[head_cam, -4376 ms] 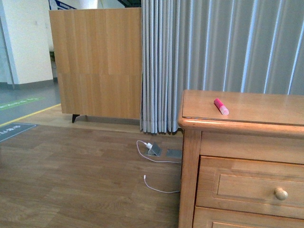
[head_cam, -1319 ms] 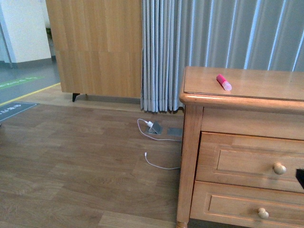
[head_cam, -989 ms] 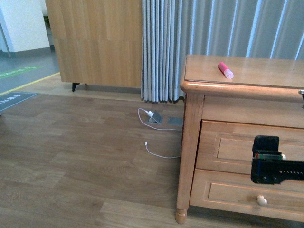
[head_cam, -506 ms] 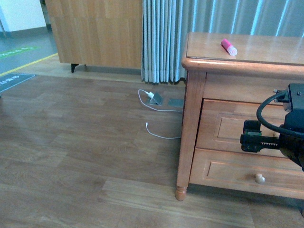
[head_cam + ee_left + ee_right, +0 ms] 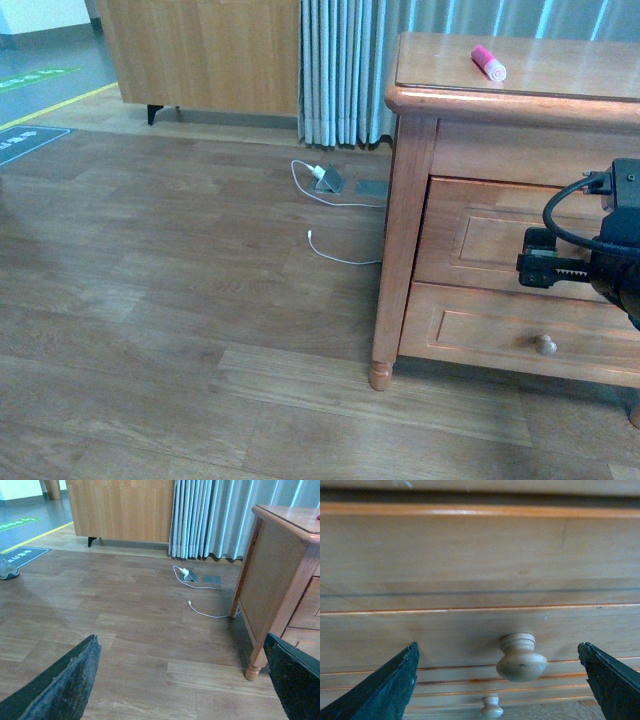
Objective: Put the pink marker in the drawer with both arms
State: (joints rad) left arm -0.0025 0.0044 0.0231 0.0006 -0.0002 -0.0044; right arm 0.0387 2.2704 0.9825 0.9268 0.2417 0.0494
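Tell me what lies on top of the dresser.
The pink marker lies flat on the dresser top, alone in the part shown. The top's right end is out of frame, so unseen.

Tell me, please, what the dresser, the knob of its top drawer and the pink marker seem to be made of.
Dresser: apparently wood with glossy honey varnish; grain lines and sheen on its top edge show. Knob of the top drawer: pale turned wood, duller, with dark specks. Pink marker: probably smooth plastic, by its even bright colour; too small to be sure.
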